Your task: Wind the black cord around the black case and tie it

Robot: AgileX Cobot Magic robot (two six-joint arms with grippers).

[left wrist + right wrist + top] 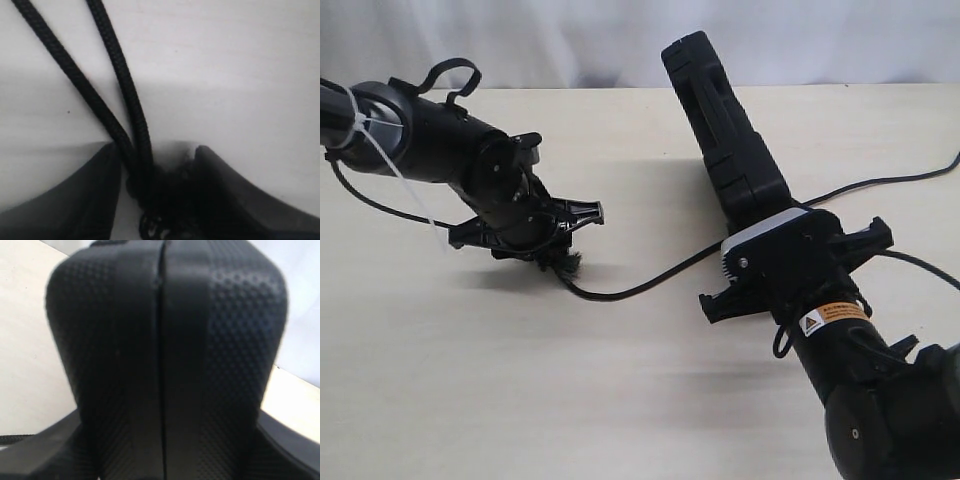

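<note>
- The black case [725, 130] stands on end and leans toward the far edge of the table [520, 400], right of the middle. Its lower end is clamped in the right hand [760, 210].
- In the right wrist view the case's [165, 365] dimpled shell and centre seam fill the gap of the right hand [167, 450], with a finger pressed against each side (a firm grip).
- The black cord [640, 285] lies on the table. It curves from its tufted knot [560, 263] across the middle and passes out of sight behind the right hand.
- The knot sits under the left hand [542, 250], which is low over the left part of the table.
- In the left wrist view two strands of the cord [122, 85] run in between the fingers of the left hand [157, 155] to the frayed knot [170, 200]. The fingers stand apart around it, and whether they pinch it I cannot tell.
</note>
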